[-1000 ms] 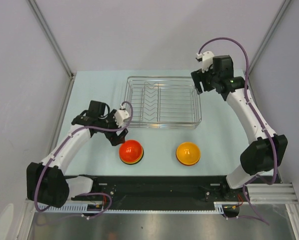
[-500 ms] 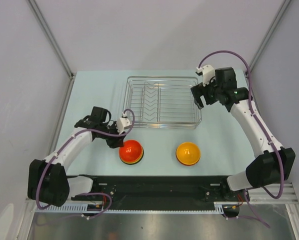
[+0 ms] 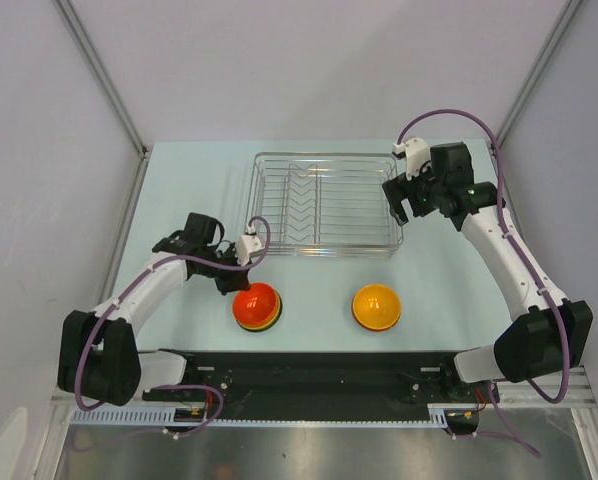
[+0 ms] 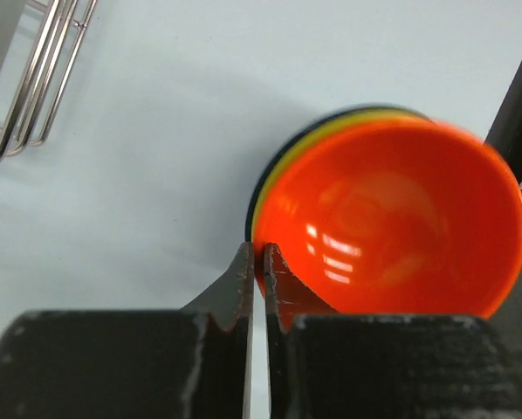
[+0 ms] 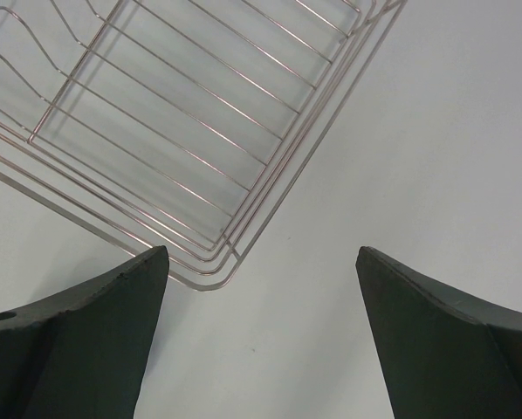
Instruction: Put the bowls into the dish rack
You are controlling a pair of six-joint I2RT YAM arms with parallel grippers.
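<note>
Two lots of bowls, both apparently mouth-up, near the near edge of the table [image 3: 189, 190]: red bowl [image 3: 256, 303] topping a short stack [image 3: 257, 323] w/ yellow and dark rims beneath, left of centre; orange bowl [image 3: 376, 306] atop another, dark rim beneath, right of centre, well apart. Seem thin moulded plastic, glossy w/ sharp highlights: prob. light, stiff, not fragile, but slippery on the curved sides. Best taken at the rim, one finger inside the lip, one outside; purchase for a pinch on the open top's rim. Risk of lifting several nested bowls at once, or of skating the lot across the table. At the stack's far-left rim, left tool [image 4: 255, 262], nearly closed, a mere sliver between the fingers [image 4: 236, 288], nothing visible in it; touching the rim or just beside, can't tell. Over the right end of the dish rack [image 3: 324, 203], right tool [image 5: 261, 336], spread wide, holding nothing. Rack toward the far edge, about centre, no bowls in it yet; rigid wire w/ tines. Table pale blue-green, smooth, matt, prob. low-friction. Plain grey walls [image 3: 309, 70] on three sides, metal posts [image 3: 104, 80] at the far corners; ample space btw bowls and rack.
</note>
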